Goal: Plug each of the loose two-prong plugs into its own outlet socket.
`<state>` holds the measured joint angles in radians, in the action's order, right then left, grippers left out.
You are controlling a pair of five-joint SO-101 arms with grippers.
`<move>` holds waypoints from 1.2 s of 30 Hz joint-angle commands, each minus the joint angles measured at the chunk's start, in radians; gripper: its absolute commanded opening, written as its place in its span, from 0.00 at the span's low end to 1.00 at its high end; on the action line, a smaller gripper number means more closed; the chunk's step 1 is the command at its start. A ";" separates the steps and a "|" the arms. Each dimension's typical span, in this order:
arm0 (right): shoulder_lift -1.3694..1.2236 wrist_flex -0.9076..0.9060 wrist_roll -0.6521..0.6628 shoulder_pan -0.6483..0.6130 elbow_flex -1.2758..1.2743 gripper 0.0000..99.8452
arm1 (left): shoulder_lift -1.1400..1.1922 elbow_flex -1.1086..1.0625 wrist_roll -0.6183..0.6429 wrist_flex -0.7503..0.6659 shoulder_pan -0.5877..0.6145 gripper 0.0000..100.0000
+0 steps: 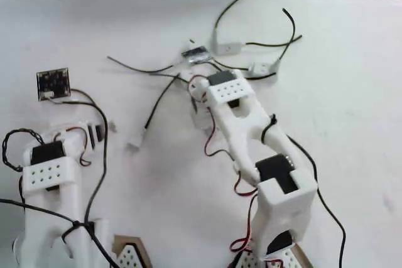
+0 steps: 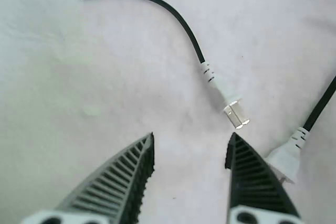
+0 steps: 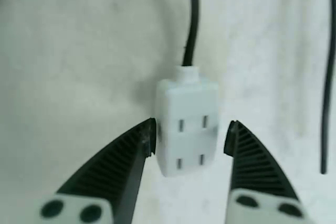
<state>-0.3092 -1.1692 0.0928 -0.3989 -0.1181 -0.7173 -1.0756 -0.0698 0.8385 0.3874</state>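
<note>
the left gripper (image 2: 190, 145) hangs wide open above the white table (image 2: 79, 77) with nothing between its fingers. just ahead of it lies a white two-prong plug (image 2: 233, 109) on a black cord, and a second plug (image 2: 286, 158) lies just beside one finger. farther right, the right gripper (image 3: 190, 132) stands open astride a white outlet socket (image 3: 186, 103), not clamped on it.

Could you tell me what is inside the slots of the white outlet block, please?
All four slots of the white plastic outlet block are empty of prongs; their depths are too dark to see.
</note>
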 commanded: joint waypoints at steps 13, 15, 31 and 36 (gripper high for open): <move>0.007 0.051 0.000 0.015 0.002 0.21 | -0.028 0.038 0.005 -0.017 0.004 0.23; -0.001 0.050 -0.003 0.013 0.002 0.20 | -0.028 0.038 0.005 -0.017 0.004 0.23; 0.076 -0.038 -0.704 -0.059 0.009 0.02 | -0.025 0.038 0.005 -0.018 0.004 0.23; 0.116 -0.064 -0.807 -0.081 0.009 0.04 | -0.025 0.038 0.005 -0.018 0.004 0.23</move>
<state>-0.2616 -1.2137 -0.6651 -0.4572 -0.1243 -0.7173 -1.0756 -0.0698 0.8355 0.3874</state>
